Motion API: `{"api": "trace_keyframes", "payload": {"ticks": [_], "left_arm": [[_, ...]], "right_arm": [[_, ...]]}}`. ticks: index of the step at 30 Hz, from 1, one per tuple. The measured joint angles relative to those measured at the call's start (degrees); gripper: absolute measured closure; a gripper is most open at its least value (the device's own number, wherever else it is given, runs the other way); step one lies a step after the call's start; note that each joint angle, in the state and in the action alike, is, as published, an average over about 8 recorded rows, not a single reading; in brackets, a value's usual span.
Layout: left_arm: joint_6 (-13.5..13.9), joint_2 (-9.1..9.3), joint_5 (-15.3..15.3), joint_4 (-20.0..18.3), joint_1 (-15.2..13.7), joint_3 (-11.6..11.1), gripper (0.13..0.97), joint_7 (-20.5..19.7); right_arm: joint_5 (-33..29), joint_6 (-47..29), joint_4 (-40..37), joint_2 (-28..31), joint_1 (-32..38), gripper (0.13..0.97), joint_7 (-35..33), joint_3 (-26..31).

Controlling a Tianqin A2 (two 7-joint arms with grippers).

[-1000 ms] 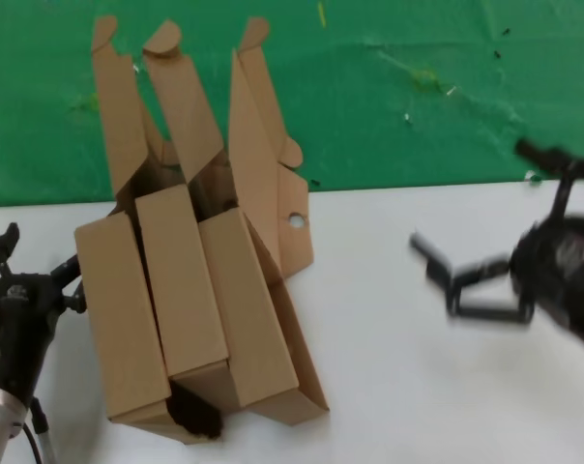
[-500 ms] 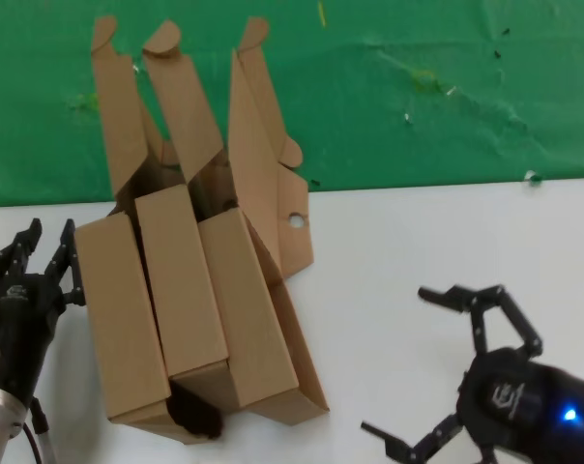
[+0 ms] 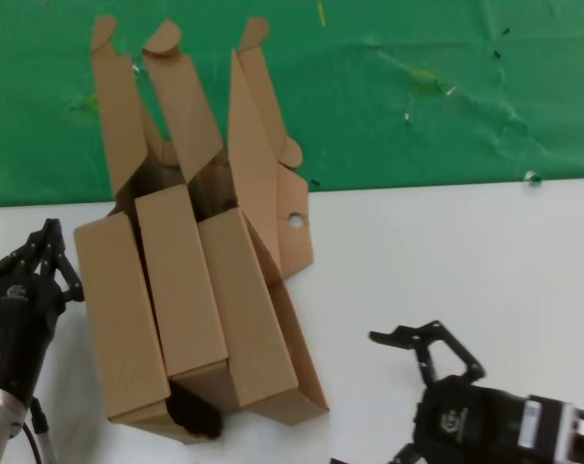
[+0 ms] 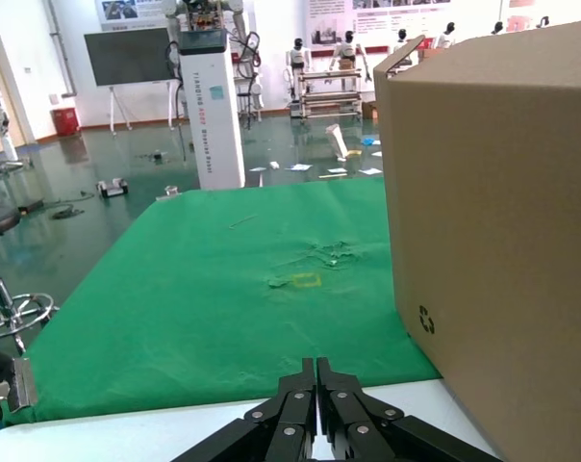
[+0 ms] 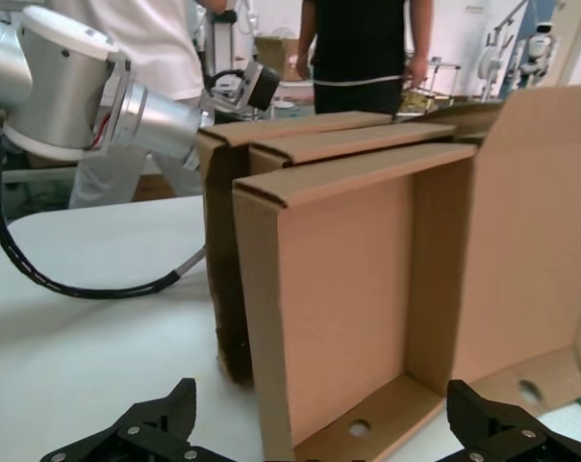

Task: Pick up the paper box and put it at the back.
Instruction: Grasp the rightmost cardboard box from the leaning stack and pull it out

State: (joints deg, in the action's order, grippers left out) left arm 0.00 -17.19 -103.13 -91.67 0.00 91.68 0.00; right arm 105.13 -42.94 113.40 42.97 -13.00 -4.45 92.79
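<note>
The right gripper (image 3: 389, 406) is seen nearest, low over the white counter (image 3: 466, 251) on the robot's right. Its fingers (image 3: 394, 336) are spread wide and released; nothing is held or touched by them. In the right wrist view the two fingertips (image 5: 175, 399) stand far apart, with the paper box (image 5: 353, 298) facing them: an open tray on its edge with a small round hole near its lower wall.

The left gripper (image 3: 43, 253) is found at the counter's left edge, just beside the outermost of the two other brown boxes (image 3: 152, 300). Its fingers (image 4: 295, 404) are clenched together in the left wrist view and nothing is grasped between them; contact with the cardboard wall beside them cannot be confirmed.

Three cardboard boxes are stood side by side on edge on the counter. The paper box (image 3: 258, 300) is the rightmost, closest to the right gripper, with its flap lid raised and leaning rearward.

Farthest off, the green cloth (image 3: 418, 97) is spread wrinkled behind the counter; the flap tips of the boxes are seen against it.
</note>
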Motion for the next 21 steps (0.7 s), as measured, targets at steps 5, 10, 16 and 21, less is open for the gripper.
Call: {"api": "trace_keyframes", "payload": {"ticks": [5,10,16,21], "left_arm": [[0.0,0.00,0.0,0.0,0.0,0.0,0.946,0.0],[0.0,0.00,0.0,0.0,0.0,0.0,0.948,0.0],[0.0,0.00,0.0,0.0,0.0,0.0,0.954,0.0],[0.0,0.00,0.0,0.0,0.0,0.0,0.954,0.0]], "right_arm": [[-2.7,0.5,-1.6,-0.4,4.0,0.198,1.7,4.8],[-4.4,0.6,-2.8,-0.7,7.0,0.262,3.0,8.3],[-5.4,0.8,-3.6,-0.9,8.9,0.306,3.8,11.1],[-5.7,1.0,-4.0,-0.8,9.7,0.414,4.2,12.4]]}}
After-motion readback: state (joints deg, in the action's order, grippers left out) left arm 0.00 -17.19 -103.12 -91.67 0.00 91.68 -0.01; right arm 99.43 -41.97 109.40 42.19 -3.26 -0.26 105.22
